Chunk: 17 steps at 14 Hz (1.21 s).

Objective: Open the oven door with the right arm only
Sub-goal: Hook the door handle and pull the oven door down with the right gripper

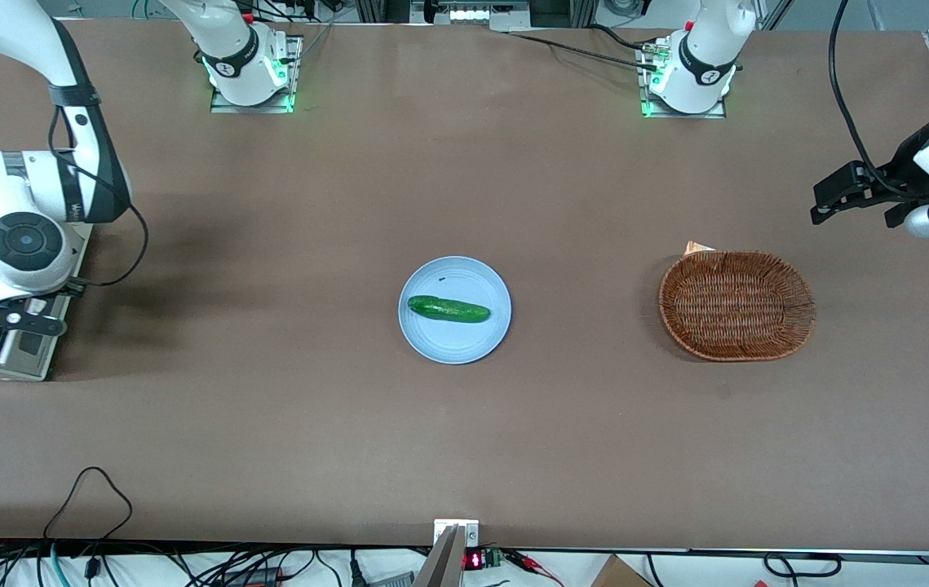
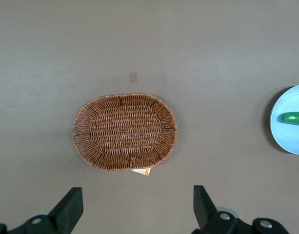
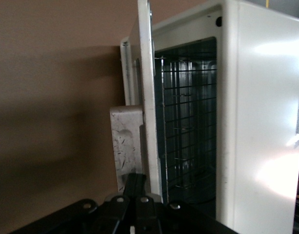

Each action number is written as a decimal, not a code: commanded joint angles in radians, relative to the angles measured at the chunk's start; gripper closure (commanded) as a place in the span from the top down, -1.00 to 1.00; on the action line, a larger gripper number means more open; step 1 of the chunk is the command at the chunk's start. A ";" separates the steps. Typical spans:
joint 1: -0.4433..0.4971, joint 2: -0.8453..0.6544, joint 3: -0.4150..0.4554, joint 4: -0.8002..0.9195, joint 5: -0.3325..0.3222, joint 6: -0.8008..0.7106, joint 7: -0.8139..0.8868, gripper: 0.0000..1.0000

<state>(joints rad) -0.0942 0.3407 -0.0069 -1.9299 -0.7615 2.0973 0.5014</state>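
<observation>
Hovers with the gripper right at the edge of the oven door, beside its pale handle block; cannot tell whether clenched or released. Shows that door ajar and edge-on, a gap apart from the cream oven, with the black wire rack visible inside. Places the oven at the working arm's end of the bench. Finds a cucumber on a blue plate mid-bench, and a wicker basket toward the parked arm's end.
</observation>
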 commanded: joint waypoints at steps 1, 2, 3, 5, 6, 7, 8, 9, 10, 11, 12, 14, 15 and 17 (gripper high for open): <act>-0.019 0.050 -0.010 -0.021 0.007 0.119 0.019 -1.00; -0.019 0.054 -0.010 -0.027 0.007 0.128 0.019 -1.00; -0.019 0.060 -0.010 -0.032 0.007 0.132 0.019 -1.00; -0.021 0.070 -0.010 -0.032 0.007 0.132 0.020 -1.00; -0.021 0.073 -0.010 -0.034 0.007 0.139 0.020 -1.00; -0.021 0.078 -0.010 -0.035 0.007 0.147 0.019 -1.00; -0.022 0.089 -0.010 -0.034 0.007 0.156 0.020 -1.00; -0.025 0.095 -0.010 -0.035 0.007 0.173 0.020 -1.00; -0.028 0.104 -0.010 -0.035 0.007 0.181 0.020 -1.00; -0.028 0.110 -0.010 -0.034 0.007 0.188 0.020 -1.00; -0.033 0.119 -0.010 -0.035 0.008 0.208 0.020 -1.00; -0.039 0.139 -0.010 -0.034 0.007 0.222 0.023 -1.00; -0.039 0.147 -0.010 -0.034 0.008 0.233 0.023 -1.00; -0.039 0.161 -0.010 -0.034 0.008 0.237 0.025 -1.00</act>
<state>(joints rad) -0.0855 0.4622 0.0234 -1.9919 -0.7013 2.3309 0.5333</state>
